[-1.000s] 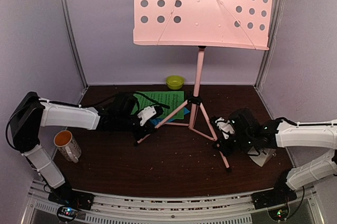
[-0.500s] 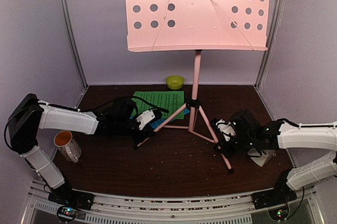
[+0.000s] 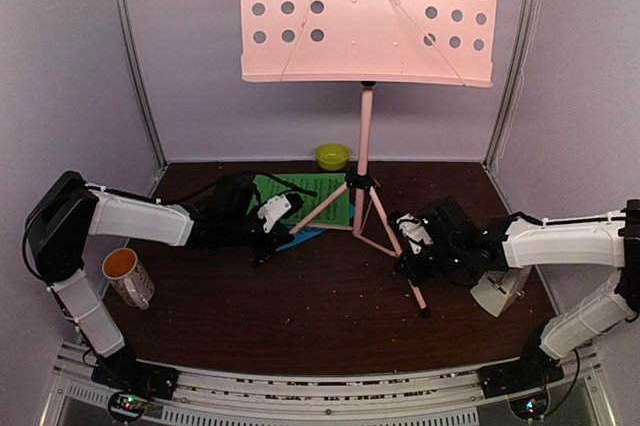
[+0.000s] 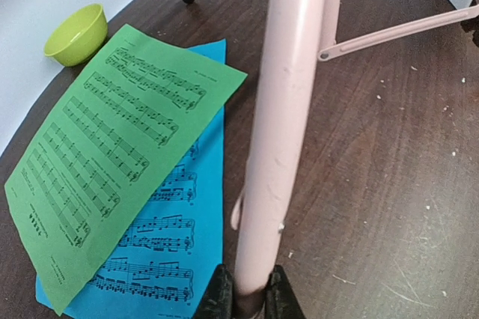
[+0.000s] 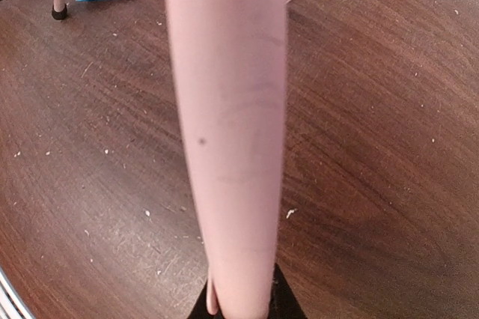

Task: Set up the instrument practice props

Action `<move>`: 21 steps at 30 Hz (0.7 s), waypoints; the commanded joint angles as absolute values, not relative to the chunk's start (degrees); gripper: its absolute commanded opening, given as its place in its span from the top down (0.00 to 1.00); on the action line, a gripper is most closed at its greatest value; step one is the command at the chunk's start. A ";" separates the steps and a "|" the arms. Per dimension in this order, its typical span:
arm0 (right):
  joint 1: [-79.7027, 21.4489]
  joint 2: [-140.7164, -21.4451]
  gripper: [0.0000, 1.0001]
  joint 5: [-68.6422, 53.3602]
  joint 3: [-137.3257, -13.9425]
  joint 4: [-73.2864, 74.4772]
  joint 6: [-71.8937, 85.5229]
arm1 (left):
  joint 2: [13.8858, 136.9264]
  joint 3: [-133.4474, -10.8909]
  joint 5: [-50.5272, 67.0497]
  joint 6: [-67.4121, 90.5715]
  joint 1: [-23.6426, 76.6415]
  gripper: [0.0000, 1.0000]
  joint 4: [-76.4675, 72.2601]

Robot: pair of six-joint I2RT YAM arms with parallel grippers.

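The pink music stand (image 3: pixel 366 16) stands upright on its tripod mid-table, its perforated desk high at the back. My left gripper (image 3: pixel 268 238) is shut on the stand's left leg (image 4: pixel 281 124), low near its foot. My right gripper (image 3: pixel 408 258) is shut on the right front leg (image 5: pixel 228 124). The green sheet (image 3: pixel 300 189) lies flat behind the left leg, overlapping the blue sheet (image 3: pixel 306 237). Both sheets show in the left wrist view, the green sheet (image 4: pixel 112 147) on top of the blue sheet (image 4: pixel 165 237). The pale metronome (image 3: pixel 497 292) stands at the right, partly under my right arm.
A white mug with orange inside (image 3: pixel 126 277) stands at the left front by the left arm. A lime-green bowl (image 3: pixel 333 156) sits at the back wall; it also shows in the left wrist view (image 4: pixel 75 33). The brown tabletop (image 3: pixel 320 316) is speckled with crumbs.
The stand has shifted left and a little toward the back, and its desk stands straighter. Both grippers moved left with the legs they hold.
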State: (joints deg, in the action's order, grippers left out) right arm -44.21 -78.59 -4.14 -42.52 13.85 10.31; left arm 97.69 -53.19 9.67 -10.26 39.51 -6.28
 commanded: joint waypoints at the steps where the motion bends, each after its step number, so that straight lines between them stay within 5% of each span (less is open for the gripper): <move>1: -42.46 -83.32 1.00 0.05 -44.92 14.84 15.38 | 101.12 -54.85 1.76 -2.12 34.91 1.00 -5.52; 12: -40.25 -89.35 1.00 0.49 -52.02 13.86 10.27 | 100.22 -56.37 0.09 0.23 33.63 0.99 -5.46; 18: -40.26 -90.05 1.00 -2.48 -51.27 12.55 8.86 | 93.15 -51.62 -2.02 8.46 33.58 0.49 -9.53; 21: -40.34 -89.75 1.00 -4.06 -50.66 12.05 8.05 | 90.26 -48.81 -2.94 12.51 33.31 0.35 -11.55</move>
State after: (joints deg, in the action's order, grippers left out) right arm -41.58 -88.64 -3.40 -51.62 12.69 6.33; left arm 95.11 -51.77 0.75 3.16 34.20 -7.35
